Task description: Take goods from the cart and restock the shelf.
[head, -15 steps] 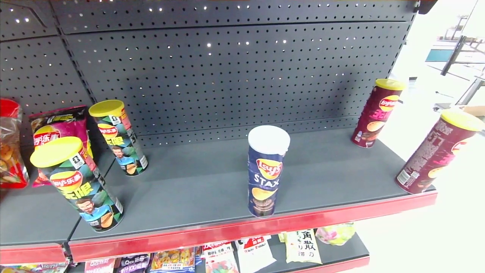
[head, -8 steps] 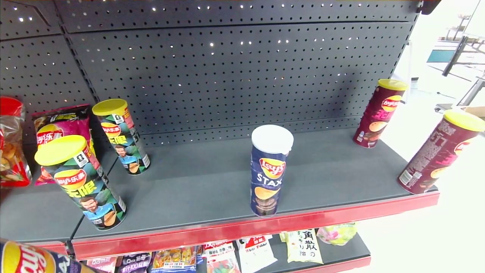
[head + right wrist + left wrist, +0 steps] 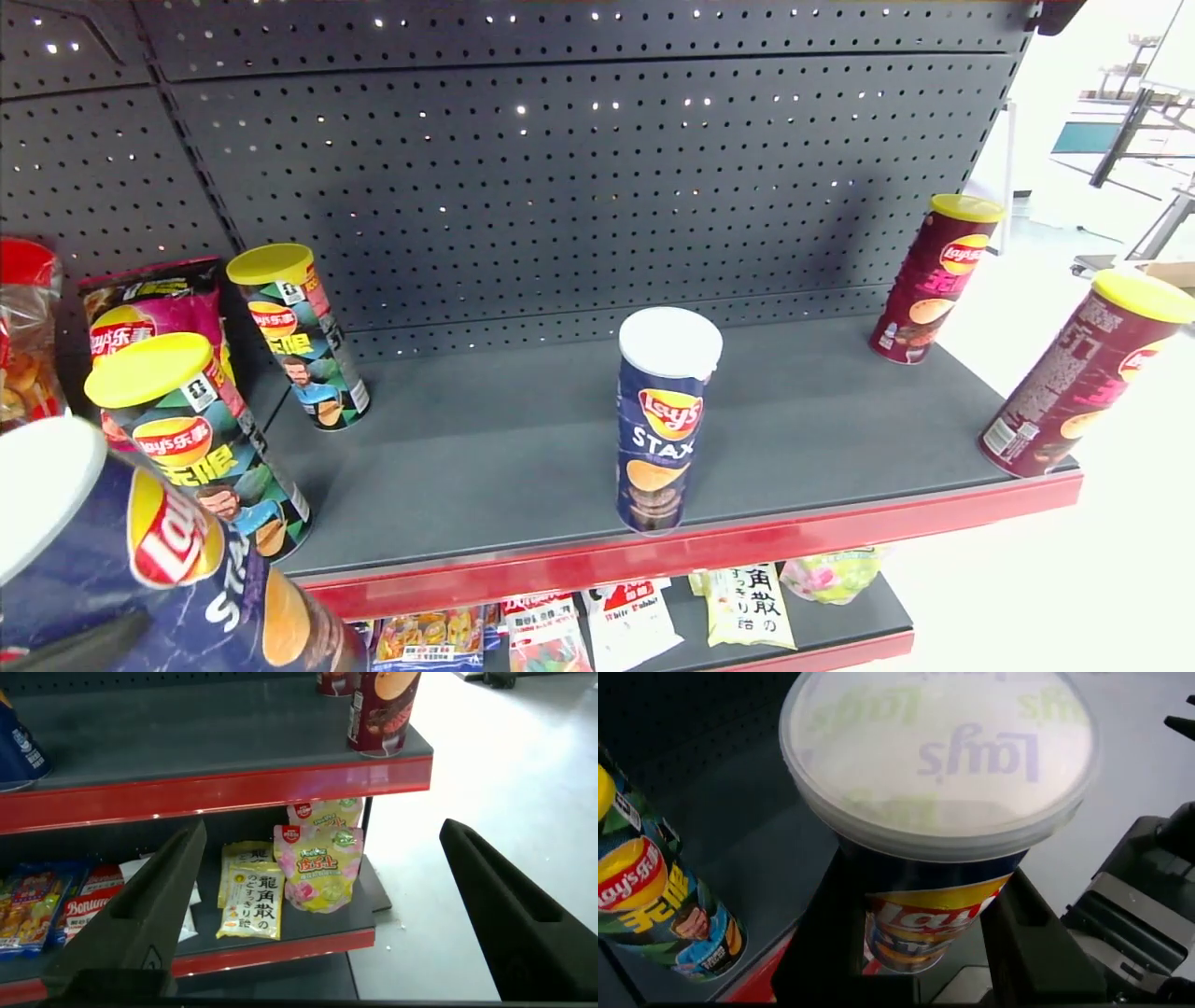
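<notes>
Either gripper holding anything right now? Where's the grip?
The left gripper holds the blue chip can, clamped on its body just below the white lid. The right gripper is open and empty.

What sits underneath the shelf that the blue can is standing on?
A lower shelf holding flat snack packets, among them a green-and-pink pouch. Its back part is covered by the upper shelf, so anything there is unseen.

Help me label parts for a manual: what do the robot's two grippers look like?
Right gripper: two matt black fingers, broad at the base and tapering to blunt tips, one with a raised ridge along its inner face. Left gripper: likewise plain black, with flat-sided fingers.
</notes>
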Tool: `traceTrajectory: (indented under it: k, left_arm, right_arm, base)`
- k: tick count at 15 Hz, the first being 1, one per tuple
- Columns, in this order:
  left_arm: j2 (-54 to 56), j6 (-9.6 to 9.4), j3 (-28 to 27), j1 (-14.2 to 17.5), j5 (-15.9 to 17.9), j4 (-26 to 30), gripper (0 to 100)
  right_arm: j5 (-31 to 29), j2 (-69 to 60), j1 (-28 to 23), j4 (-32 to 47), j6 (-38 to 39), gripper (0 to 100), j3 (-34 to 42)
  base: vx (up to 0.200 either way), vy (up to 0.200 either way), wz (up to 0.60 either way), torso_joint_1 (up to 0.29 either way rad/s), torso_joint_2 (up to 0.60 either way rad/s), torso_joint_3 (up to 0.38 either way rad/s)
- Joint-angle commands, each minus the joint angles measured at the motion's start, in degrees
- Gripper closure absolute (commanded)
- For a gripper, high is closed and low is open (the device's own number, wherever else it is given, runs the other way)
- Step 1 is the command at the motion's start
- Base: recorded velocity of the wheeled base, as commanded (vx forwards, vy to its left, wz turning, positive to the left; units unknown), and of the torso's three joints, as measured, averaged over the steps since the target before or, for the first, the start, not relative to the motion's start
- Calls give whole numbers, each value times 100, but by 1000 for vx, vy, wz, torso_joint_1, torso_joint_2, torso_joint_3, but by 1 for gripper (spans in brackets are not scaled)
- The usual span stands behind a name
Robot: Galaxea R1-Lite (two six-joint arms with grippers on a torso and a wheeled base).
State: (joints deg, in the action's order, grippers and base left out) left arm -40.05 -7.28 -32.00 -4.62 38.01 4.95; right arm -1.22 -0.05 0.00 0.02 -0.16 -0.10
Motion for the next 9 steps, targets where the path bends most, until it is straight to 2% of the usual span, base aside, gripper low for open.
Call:
traceTrajectory:
  k: [1,3,4,5,6,7,8,9]
  left_arm:
    - [-1119,-19,-597,-4,-22,-29,100]
    - [-1524,-63,-808,-74,-39,-29,100]
    - [-1866,-63,-984,-267,-74,-29,100]
    - [-2033,-63,-1036,-320,-66,-91,100]
    - [-2297,-63,-1071,-549,-92,-337,100]
    - [-2429,-63,-1098,-645,-118,-460,100]
    - [-2948,-63,-1335,-786,-294,-732,100]
    - [-3308,-90,-1511,-856,-321,-864,100]
  right_arm:
    - [-1,5,0,6,-2,0,1]
    - [-1,5,0,6,-2,0,1]
    - [-1,5,0,-2,-2,0,1]
    - [-1,5,0,-2,-2,0,1]
    - [-1,5,0,6,-2,0,1]
    - [-1,5,0,-2,-2,0,1]
    - [-1,5,0,-2,-2,0,1]
    - [-1,5,0,-2,-2,0,10]
  base:
    - [0,0,0,0,0,0]
    - [0,0,0,0,0,0]
    - [0,0,0,0,0,0]
    - [0,0,0,0,0,0]
    - [0,0,0,0,0,0]
    - [0,0,0,0,0,0]
    - [0,0,0,0,0,0]
    - [0,0,0,0,0,0]
